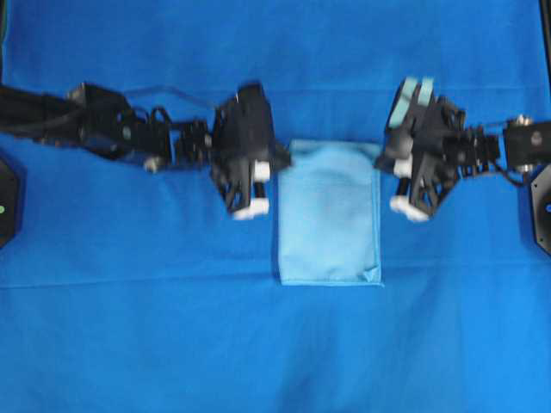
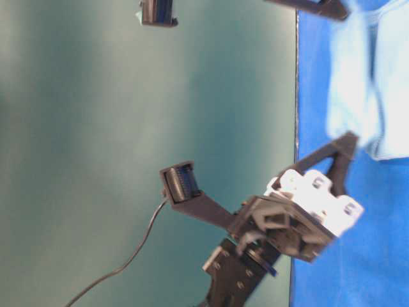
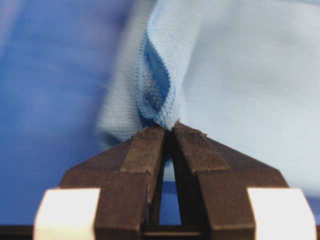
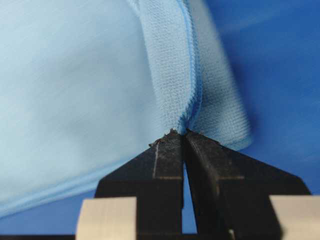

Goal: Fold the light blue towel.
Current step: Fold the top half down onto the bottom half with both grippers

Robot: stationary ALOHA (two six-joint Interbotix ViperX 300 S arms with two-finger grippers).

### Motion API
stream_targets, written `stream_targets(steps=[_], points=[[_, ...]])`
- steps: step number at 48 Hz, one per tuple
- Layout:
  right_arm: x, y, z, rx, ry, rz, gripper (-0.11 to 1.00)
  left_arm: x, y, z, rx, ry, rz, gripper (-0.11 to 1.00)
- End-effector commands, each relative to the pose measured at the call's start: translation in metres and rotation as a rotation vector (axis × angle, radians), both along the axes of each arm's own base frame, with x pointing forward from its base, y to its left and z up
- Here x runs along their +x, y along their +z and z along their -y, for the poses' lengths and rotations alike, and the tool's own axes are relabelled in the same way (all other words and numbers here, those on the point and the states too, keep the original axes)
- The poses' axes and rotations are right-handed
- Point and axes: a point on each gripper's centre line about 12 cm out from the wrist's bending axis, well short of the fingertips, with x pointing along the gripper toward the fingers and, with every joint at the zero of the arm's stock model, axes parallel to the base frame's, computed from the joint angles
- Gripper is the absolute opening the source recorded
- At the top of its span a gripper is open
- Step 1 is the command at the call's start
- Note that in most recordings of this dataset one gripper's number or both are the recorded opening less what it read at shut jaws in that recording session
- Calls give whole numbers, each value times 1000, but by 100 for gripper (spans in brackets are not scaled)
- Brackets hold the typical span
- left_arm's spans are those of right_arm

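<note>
The light blue towel (image 1: 330, 215) lies as a narrow upright rectangle in the middle of the overhead view, its far edge raised a little. My left gripper (image 1: 286, 155) is shut on the towel's far left corner. In the left wrist view the hemmed edge (image 3: 159, 95) rises out of the closed tips of that gripper (image 3: 170, 127). My right gripper (image 1: 381, 155) is shut on the far right corner. The right wrist view shows a ridge of cloth (image 4: 172, 75) pinched in its closed tips (image 4: 184, 132).
A darker royal-blue table covering (image 1: 129, 327) spreads under everything, with a crease across it near the towel's near edge. Both black arms reach in from the sides at the towel's far end. Black mounts stand at the left and right edges (image 1: 541, 206).
</note>
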Motion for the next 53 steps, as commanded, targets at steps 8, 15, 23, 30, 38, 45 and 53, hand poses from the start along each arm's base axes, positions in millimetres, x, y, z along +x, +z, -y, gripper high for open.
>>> stream_targets(steps=[8, 15, 23, 30, 38, 45, 53], points=[[3, 1, -51, 60, 86, -12, 3, 3, 12, 63, 2, -150, 15, 3], [4, -2, -71, 93, 111, -20, 3, 4, 10, 87, 1, -206, 14, 3], [8, -6, -83, 101, 133, -39, 3, 6, 7, 92, 0, -214, 11, 3], [13, -9, -85, 102, 133, -48, 3, 11, 4, 93, 1, -218, 14, 3], [14, -9, -85, 103, 135, -47, 3, 13, -1, 94, 0, -218, 8, 3], [14, -8, -90, 105, 151, -42, 3, 13, 0, 99, 0, -229, 12, 3], [18, -8, -99, 102, 178, -44, 27, 11, 0, 108, 0, -250, 11, 27]])
